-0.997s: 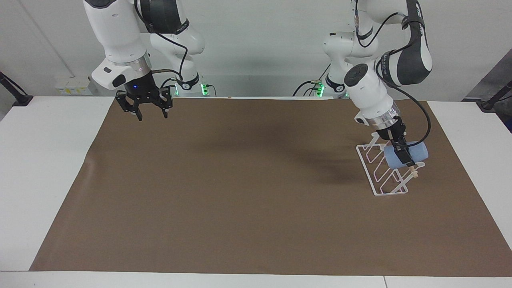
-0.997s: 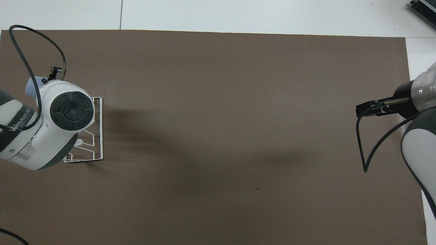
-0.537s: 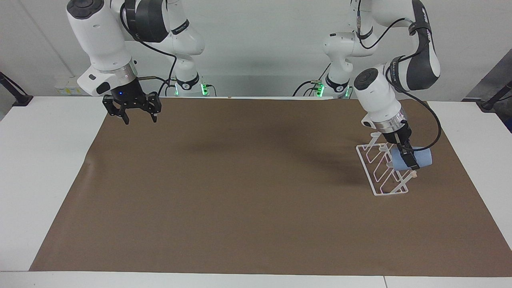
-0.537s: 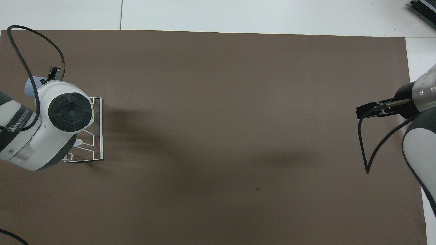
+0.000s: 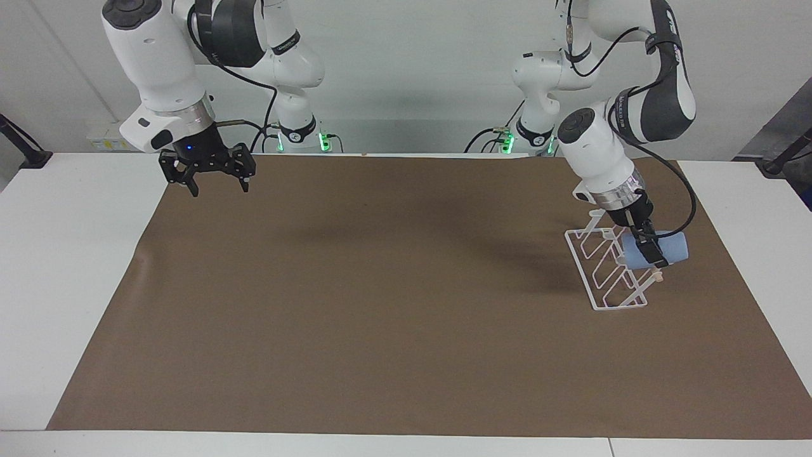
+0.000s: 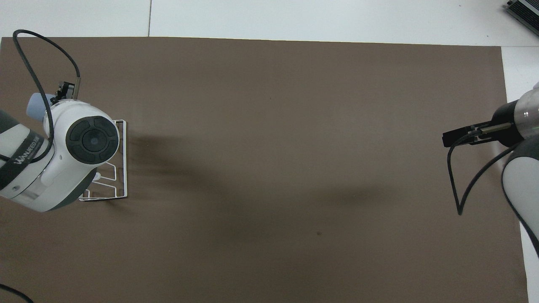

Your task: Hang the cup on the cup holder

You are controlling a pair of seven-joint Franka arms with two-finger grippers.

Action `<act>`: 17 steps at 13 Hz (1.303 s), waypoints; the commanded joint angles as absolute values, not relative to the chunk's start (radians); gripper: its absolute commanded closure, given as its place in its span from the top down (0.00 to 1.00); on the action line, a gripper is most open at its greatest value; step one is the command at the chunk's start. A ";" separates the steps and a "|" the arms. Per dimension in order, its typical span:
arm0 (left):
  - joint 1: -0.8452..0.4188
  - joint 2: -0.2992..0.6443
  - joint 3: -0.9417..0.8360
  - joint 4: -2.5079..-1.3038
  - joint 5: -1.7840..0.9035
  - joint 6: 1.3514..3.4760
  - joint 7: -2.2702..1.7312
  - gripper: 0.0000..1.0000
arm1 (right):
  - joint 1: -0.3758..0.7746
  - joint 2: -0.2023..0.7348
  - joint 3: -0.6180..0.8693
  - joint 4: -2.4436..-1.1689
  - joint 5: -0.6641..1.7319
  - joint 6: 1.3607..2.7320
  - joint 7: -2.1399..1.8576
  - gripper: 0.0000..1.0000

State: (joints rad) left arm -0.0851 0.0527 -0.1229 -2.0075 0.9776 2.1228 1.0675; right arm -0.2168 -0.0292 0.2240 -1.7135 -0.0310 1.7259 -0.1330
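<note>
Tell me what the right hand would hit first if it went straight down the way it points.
The right hand hangs open, pointing down over the brown mat at the right arm's end of the table. Nothing lies under it, so it would probably meet the mat first.

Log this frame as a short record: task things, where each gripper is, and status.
cup: light blue, lying sideways in the left gripper
cup holder: white wire rack on the brown mat, toward the left arm's end
left gripper: shut on the cup, over the holder's dowel side
right gripper: open, waiting over the mat's edge
status: cup not yet hung
</note>
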 commanded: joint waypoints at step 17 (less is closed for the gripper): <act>-0.034 0.023 -0.121 -2.079 1.016 2.220 1.020 1.00 | -0.236 -0.052 0.235 -1.741 -0.031 1.761 -0.026 1.00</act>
